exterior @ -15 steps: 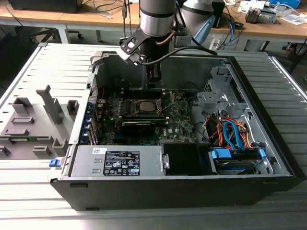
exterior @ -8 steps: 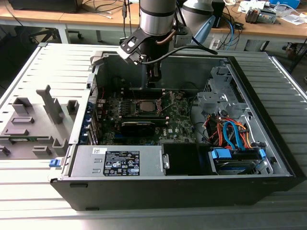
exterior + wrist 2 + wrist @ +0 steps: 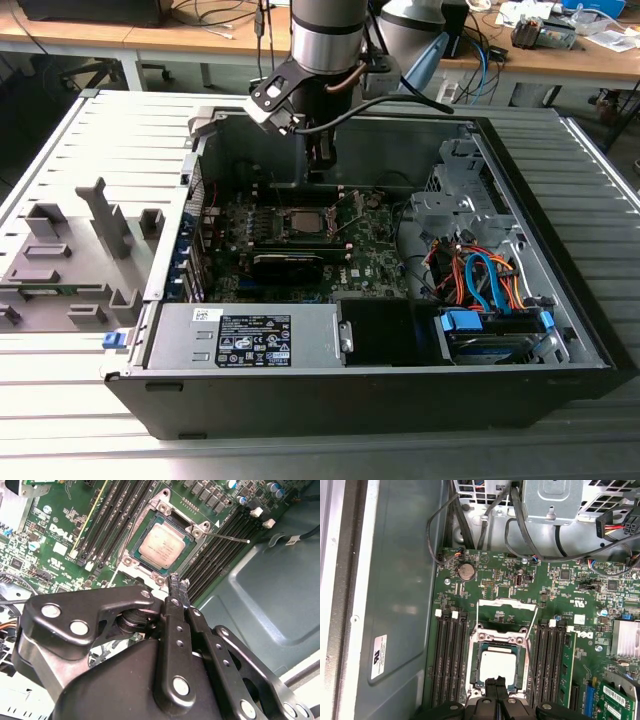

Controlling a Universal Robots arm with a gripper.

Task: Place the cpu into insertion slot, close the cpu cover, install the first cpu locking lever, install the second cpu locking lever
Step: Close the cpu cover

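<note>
Masked and cropped
The claw [image 3: 496,681] covers one edge of the cpu [image 3: 498,662] in the first wrist view; the exterior view crops the bench [image 3: 60,150] at nine o'clock.

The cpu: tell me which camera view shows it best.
The second wrist view: the cpu lies uncovered there, its whole metal top visible. The first wrist view shows it too, with the gripper at its edge. In the exterior view it is just a small distant square.

Open room lies above the cpu [image 3: 498,666], memory slots [image 3: 451,655] flanking it, a drive cage [image 3: 452,205] nearby.
</note>
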